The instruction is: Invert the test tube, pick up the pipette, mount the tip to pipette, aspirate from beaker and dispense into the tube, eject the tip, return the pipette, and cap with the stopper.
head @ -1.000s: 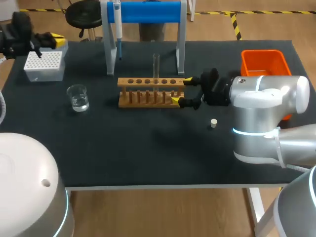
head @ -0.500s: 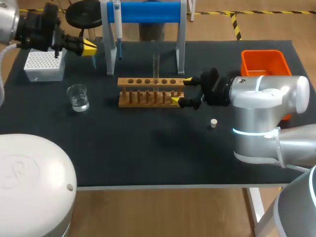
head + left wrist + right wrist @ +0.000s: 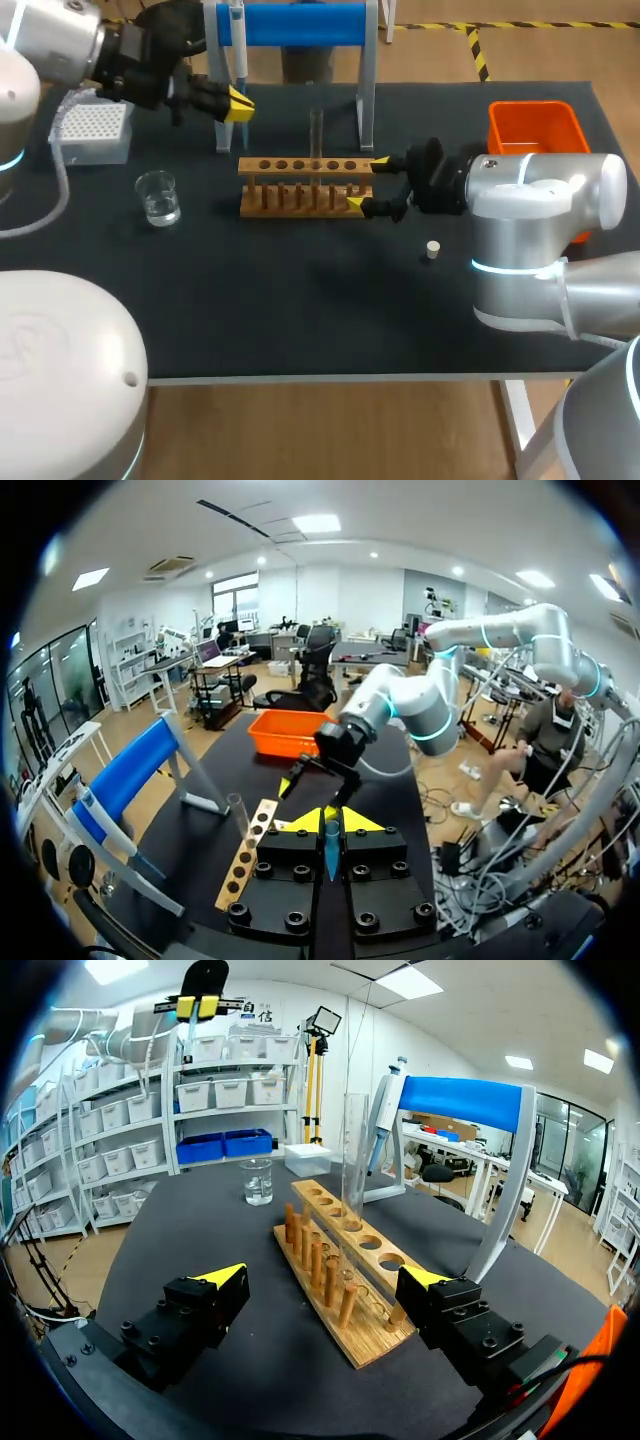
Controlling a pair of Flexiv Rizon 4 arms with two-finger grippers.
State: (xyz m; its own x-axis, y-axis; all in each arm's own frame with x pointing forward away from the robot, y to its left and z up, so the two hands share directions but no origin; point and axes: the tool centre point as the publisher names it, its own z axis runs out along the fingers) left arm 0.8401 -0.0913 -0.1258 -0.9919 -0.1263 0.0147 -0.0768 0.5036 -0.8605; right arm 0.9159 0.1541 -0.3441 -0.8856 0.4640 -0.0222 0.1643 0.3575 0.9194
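Right end effector stands wide open, its fingers flanking the right end of the wooden rack. The test tube stands upright in the rack. Left end effector, fingers drawn narrow, is just beside the left post of the blue stand, where the pipette hangs. Beaker, tip box and stopper sit on the counter.

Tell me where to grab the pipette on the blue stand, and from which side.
Grip the pipette on its white body, just under the blue bar. It hangs upright, so probably come level from the front with the left tool.
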